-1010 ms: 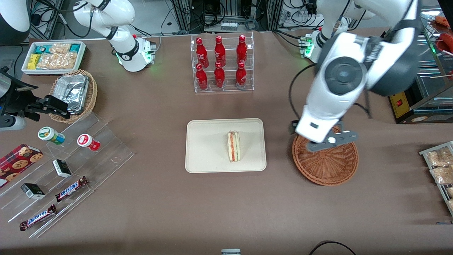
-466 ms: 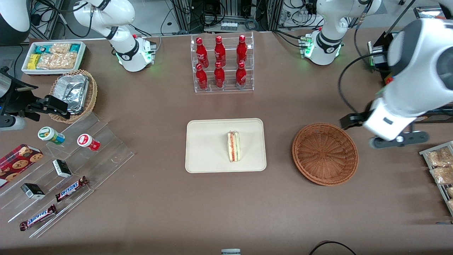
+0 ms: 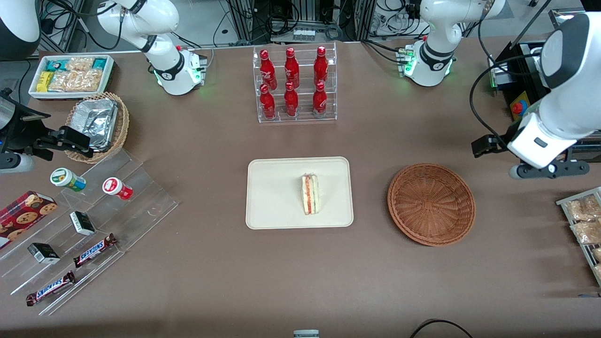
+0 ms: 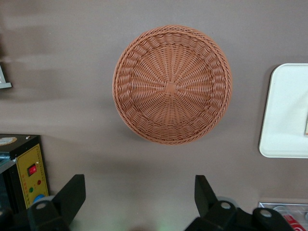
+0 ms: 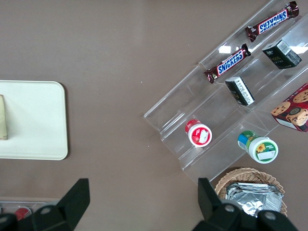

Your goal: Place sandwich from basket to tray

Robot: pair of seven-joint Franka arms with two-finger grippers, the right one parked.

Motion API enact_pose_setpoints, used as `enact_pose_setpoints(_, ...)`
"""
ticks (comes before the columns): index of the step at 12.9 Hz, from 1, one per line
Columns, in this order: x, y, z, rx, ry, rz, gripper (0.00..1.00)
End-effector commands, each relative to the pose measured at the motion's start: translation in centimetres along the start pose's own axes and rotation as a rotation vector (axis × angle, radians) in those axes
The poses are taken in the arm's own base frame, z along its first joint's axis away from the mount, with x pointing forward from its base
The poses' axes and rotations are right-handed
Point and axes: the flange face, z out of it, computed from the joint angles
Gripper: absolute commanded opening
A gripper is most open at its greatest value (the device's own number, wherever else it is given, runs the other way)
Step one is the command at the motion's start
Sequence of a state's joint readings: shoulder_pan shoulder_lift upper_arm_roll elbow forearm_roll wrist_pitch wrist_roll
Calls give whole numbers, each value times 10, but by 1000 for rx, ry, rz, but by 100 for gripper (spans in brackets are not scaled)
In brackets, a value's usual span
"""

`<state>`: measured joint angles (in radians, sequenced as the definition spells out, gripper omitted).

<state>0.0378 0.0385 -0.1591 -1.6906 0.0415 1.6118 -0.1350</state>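
The sandwich (image 3: 310, 194), a white wedge with a red and green edge, lies on the cream tray (image 3: 272, 197) near the side that faces the basket. The reddish-brown wicker basket (image 3: 431, 203) stands beside the tray with nothing in it. My gripper (image 3: 548, 170) hangs high over bare table, off the basket's rim toward the working arm's end. In the left wrist view the gripper (image 4: 139, 192) is open, its dark fingers (image 4: 72, 195) wide apart and holding nothing, with the basket (image 4: 172, 84) and a corner of the tray (image 4: 284, 110) below.
A clear rack of red bottles (image 3: 295, 84) stands farther from the camera than the tray. A box with a yellow panel (image 4: 29, 173) and a wire rack of snack packets (image 3: 584, 220) sit at the working arm's end. Acrylic steps with candy bars (image 3: 84, 225) lie toward the parked arm's end.
My arm has swung from above the basket out toward the working arm's end of the table, uncovering the basket. The sandwich has stayed on the tray.
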Motion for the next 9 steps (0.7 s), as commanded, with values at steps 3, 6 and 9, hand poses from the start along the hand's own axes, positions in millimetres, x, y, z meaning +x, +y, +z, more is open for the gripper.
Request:
enact_pose_setpoints(3, -33, -36, -11, -37, 39, 70, 100)
enact_pose_setpoints(6, -34, -41, -33, -36, 16, 68, 100)
enact_pose_setpoints(9, -33, -56, -40, -49, 31, 41, 100)
